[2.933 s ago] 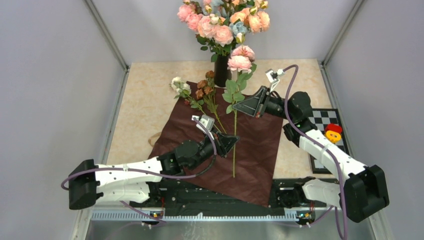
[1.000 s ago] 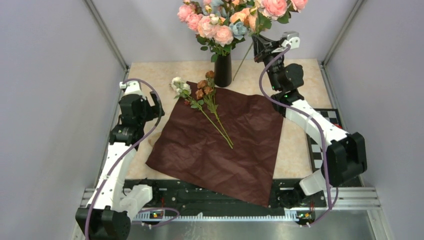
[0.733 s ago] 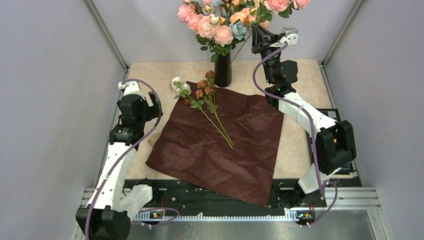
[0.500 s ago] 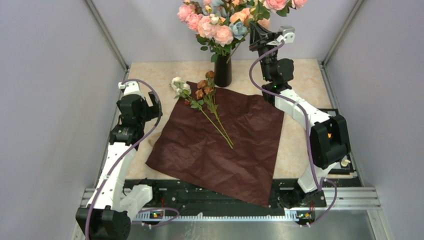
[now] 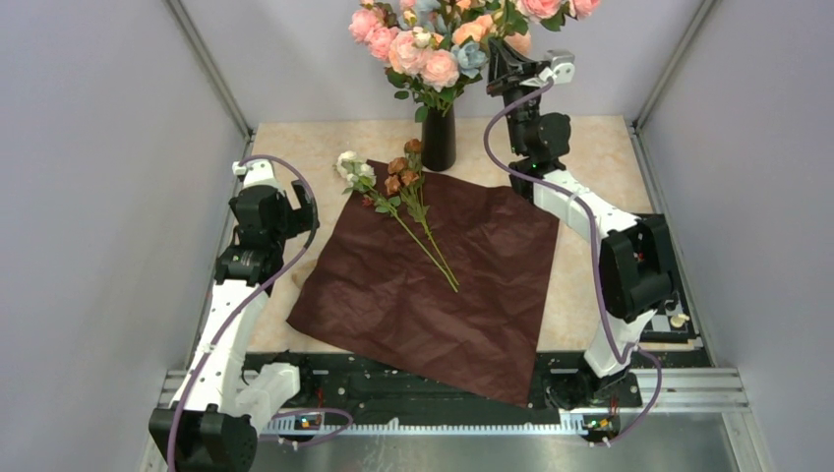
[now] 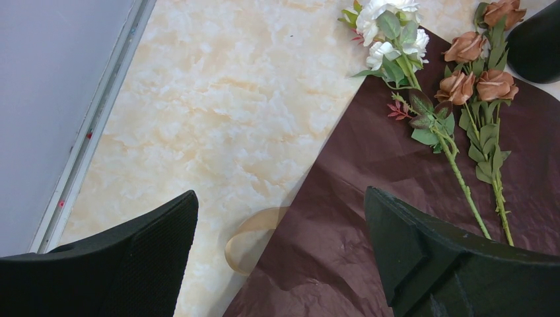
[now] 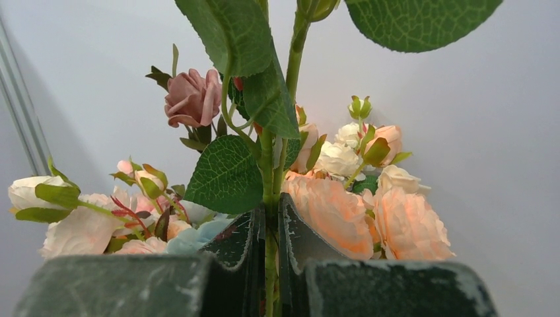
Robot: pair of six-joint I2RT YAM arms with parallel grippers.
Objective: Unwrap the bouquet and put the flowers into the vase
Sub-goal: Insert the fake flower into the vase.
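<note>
So we've got the right hand [image 5: 504, 61] clamped on a green stem [image 7: 269, 198] up beside the vase [image 5: 438, 138] — two flowers [image 5: 393, 182] lie on the dark red paper [image 5: 433, 285]. Left hand [image 6: 277, 257] hangs wide open over the table [image 6: 218, 119], near a tan ribbon [image 6: 247, 241].

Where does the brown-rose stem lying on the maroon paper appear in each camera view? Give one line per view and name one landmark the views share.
Top external: brown-rose stem lies at the maroon paper's far-left corner, blooms toward the vase.
Left wrist: upper right, brown-rose stem beside the white-rose stem.
Right wrist: not in it.
Shared landmark: the maroon paper, in the top and left wrist views.
</note>
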